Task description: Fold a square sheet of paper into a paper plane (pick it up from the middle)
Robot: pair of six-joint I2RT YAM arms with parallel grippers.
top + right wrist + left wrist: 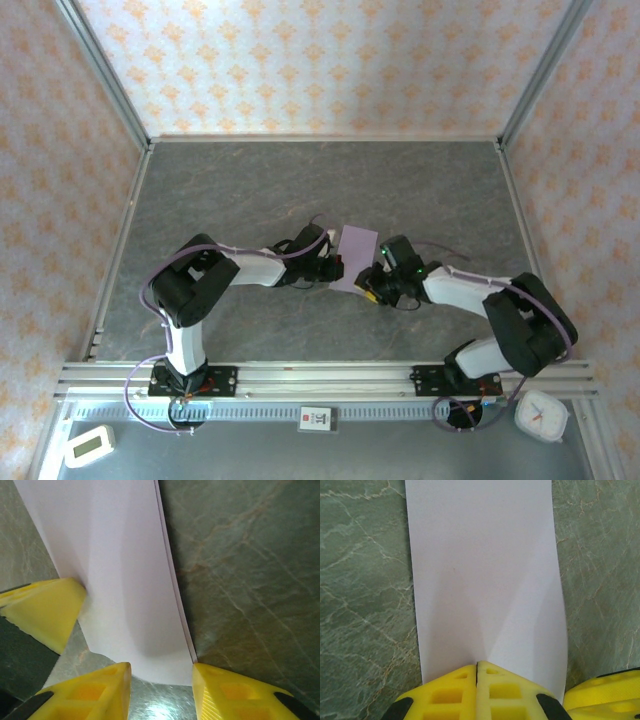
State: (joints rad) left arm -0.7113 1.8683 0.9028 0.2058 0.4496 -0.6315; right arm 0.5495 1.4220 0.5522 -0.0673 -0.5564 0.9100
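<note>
The square sheet of paper (357, 257) is lavender and lies folded into a narrow rectangle on the grey marble-look table (250, 190), between the two arms. In the left wrist view the paper (480, 570) runs straight away from my left gripper (478, 664), whose yellow jaws are shut on top of it, close to its left long edge. From above, the left gripper (337, 268) sits at the paper's left side. My right gripper (161, 672) is open, straddling one short end of the paper (115, 565); its right fingertip (200, 672) touches the corner by the doubled edge. The right gripper (372, 282) is at the paper's near right corner.
Patterned walls close in the table on three sides. A metal rail (320, 378) runs along the near edge with both arm bases. Below it lie a white timer (88, 445) at the left, a white clock (541, 415) at the right and a small label (314, 418).
</note>
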